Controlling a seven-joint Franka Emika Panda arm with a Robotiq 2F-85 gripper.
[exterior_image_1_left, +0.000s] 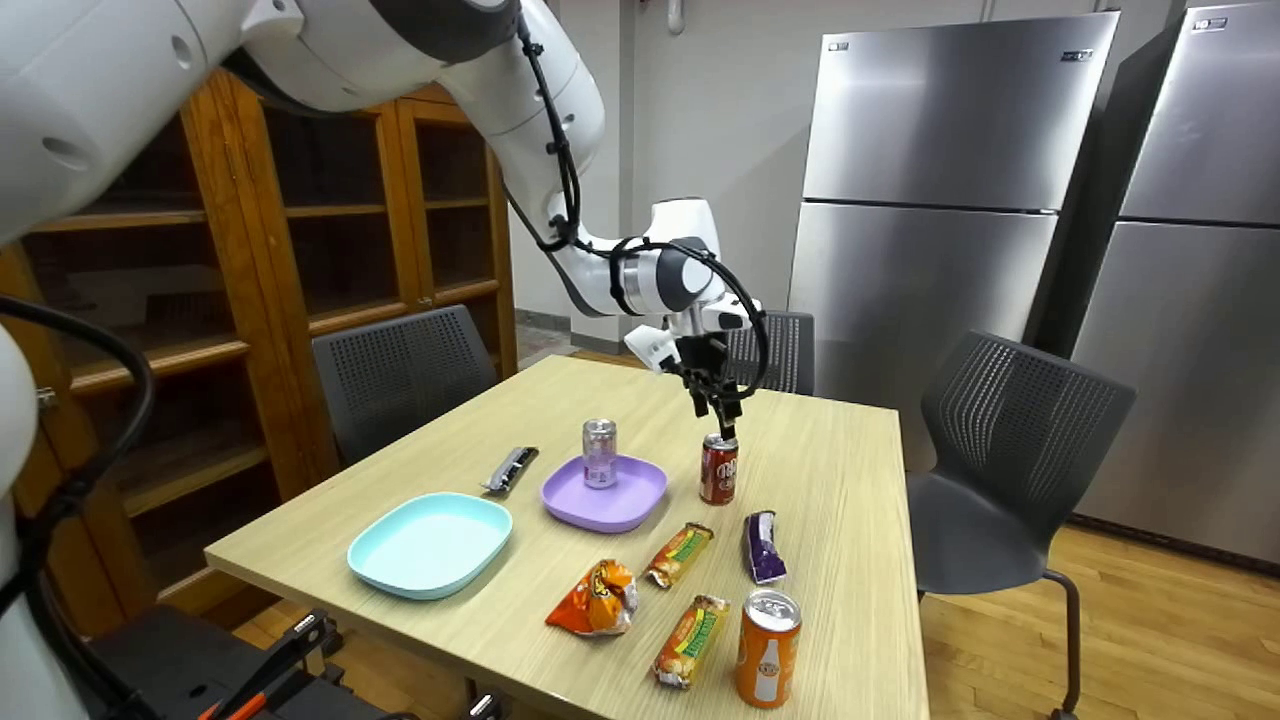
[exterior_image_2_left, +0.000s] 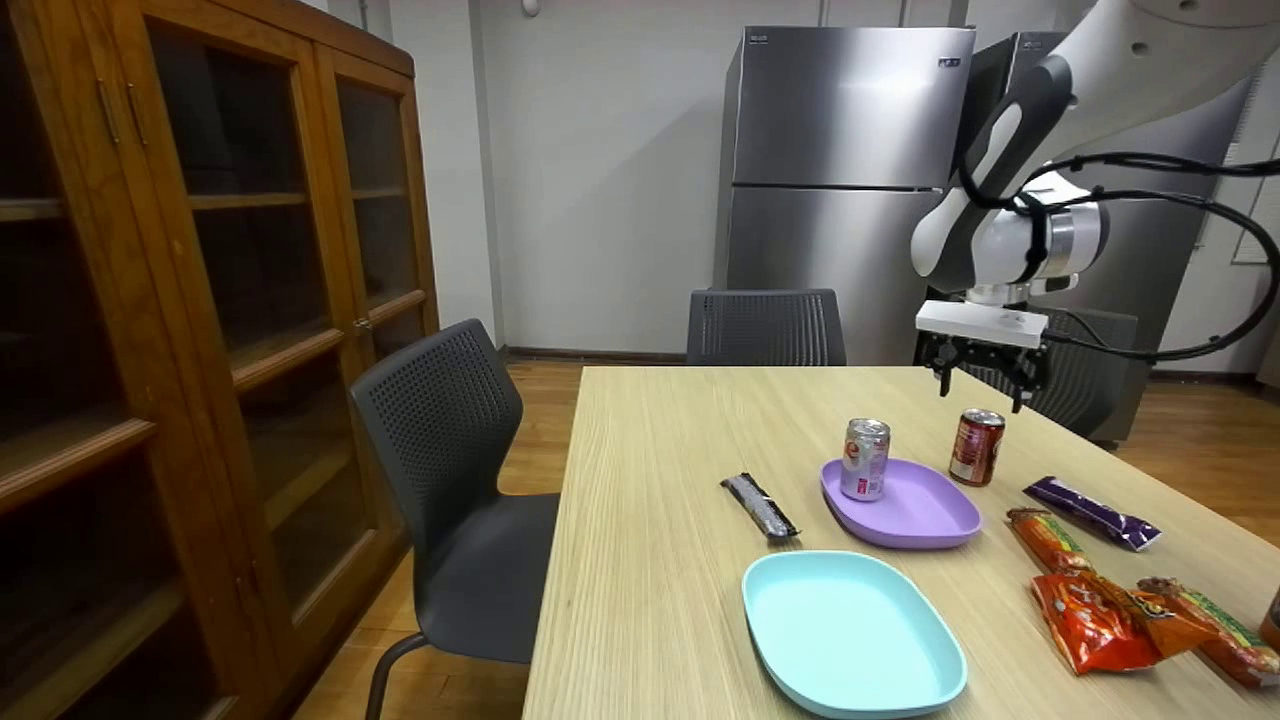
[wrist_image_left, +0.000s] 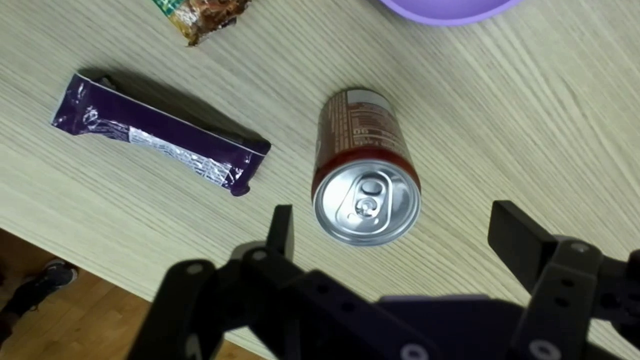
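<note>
Gripper (wrist_image_left: 393, 225): jaws apart, above red can (wrist_image_left: 367, 130) | red can: upright, toward right edge of counter (exterior_image_1_left: 830, 460) in both exterior views | purple plate (exterior_image_1_left: 632, 503): near it, silver can (exterior_image_1_left: 600, 453) on top | purple-wrapped bar (wrist_image_left: 160, 132): nearer right edge

Purple plate (exterior_image_2_left: 925, 510) bearing a silver can (exterior_image_2_left: 865, 460), red can (exterior_image_2_left: 977, 447) upright just behind that plate's right side, gripper (exterior_image_2_left: 981, 395) spread wide above and beyond it, silver-black bar (exterior_image_2_left: 760, 507) to its left, purple-wrapped bar (exterior_image_2_left: 1095, 514) to its right, turquoise plate (exterior_image_2_left: 850, 635) in front of it
</note>
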